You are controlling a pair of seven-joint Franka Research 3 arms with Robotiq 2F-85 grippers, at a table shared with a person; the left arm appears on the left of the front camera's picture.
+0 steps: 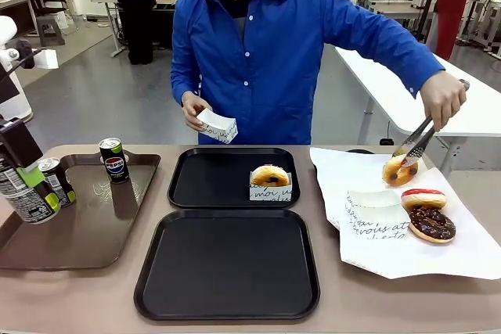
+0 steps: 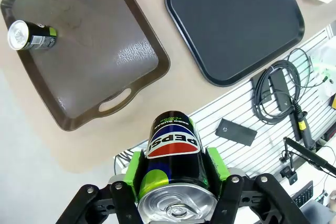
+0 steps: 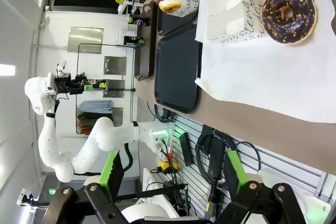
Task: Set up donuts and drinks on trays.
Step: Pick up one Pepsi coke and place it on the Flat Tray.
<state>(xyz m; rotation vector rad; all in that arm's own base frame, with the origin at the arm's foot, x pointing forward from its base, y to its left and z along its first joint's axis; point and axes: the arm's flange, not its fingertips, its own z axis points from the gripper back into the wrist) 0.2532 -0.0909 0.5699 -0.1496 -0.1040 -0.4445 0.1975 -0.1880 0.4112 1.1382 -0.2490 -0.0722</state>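
Can (image 2: 173, 148), top partly cropped, in left pincer (image 2: 175, 163)

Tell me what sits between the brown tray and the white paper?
The near black tray and the far black tray with one donut; front view.

Your front camera sits on the robot's side and looks across the table (image 1: 337, 287) at the person (image 1: 266, 52), top centre. Your left wrist camera looks down from high, with a can (image 2: 170, 166) very near at bottom centre. It shares with the front view the brown tray (image 2: 105, 77), upper left, and a black tray (image 2: 236, 24), upper right. Your right wrist camera is rolled sideways, low beside the table, and shares the white paper (image 3: 262, 77), upper right.
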